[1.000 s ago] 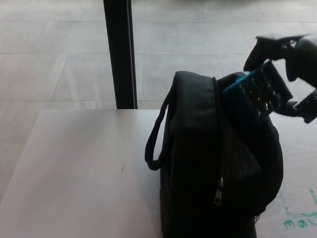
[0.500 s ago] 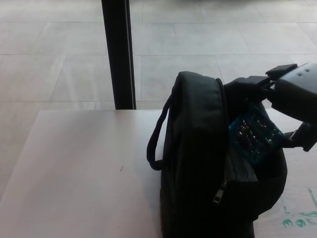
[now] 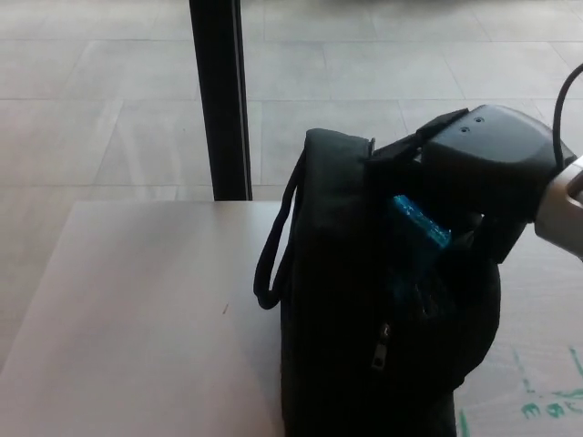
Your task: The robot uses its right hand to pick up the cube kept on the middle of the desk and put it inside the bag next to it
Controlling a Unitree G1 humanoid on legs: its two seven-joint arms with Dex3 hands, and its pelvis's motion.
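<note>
A black bag (image 3: 337,346) stands upright on the white desk (image 3: 137,319), its top opening facing right. My right hand (image 3: 474,168) comes in from the right and reaches down into that opening. It is shut on the blue cube (image 3: 421,221), of which only a blue edge shows between the hand and the bag's rim. The rest of the cube is hidden inside the bag. The bag's carry handle (image 3: 273,255) loops out on its left side. My left hand is out of the picture.
A black vertical post (image 3: 219,96) rises behind the desk's far edge. Grey tiled floor (image 3: 91,91) lies beyond. Green scribbles (image 3: 547,401) mark the desk at the lower right. A zipper pull (image 3: 376,358) hangs on the bag's front.
My right hand has moved left and down, carrying the cube from above the bag's rim deep into its opening. The bag has shifted slightly to the left.
</note>
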